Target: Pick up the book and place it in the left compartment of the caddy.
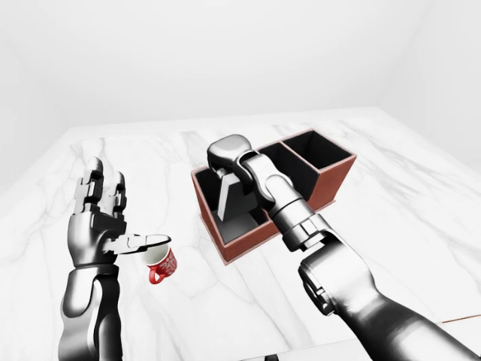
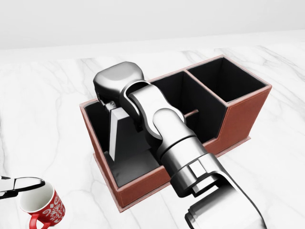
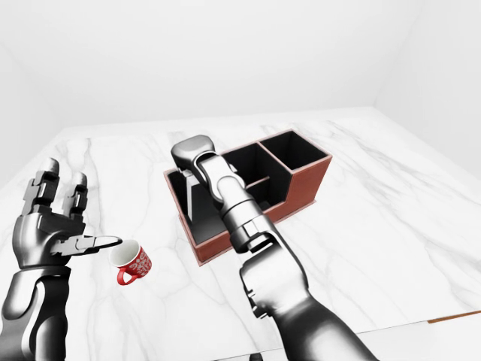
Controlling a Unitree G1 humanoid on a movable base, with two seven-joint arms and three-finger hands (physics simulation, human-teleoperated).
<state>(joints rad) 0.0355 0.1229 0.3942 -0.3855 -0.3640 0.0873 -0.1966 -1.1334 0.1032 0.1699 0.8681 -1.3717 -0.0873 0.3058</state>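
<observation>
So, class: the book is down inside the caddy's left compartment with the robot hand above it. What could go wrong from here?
1. The book stands tilted in the left compartment of the caddy; once released it may topple flat or lean on a wall.
2. The right robot hand sits low over the rim, so pulling out could catch the book or drag the caddy.
3. The left robot hand hovers by the red mug and could knock it.

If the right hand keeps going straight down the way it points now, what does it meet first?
Probably the floor of the caddy's left compartment. The right hand points down into it, holding the book upright, so the book's lower edge would touch first. Depth is unclear; it may already rest there.
</observation>
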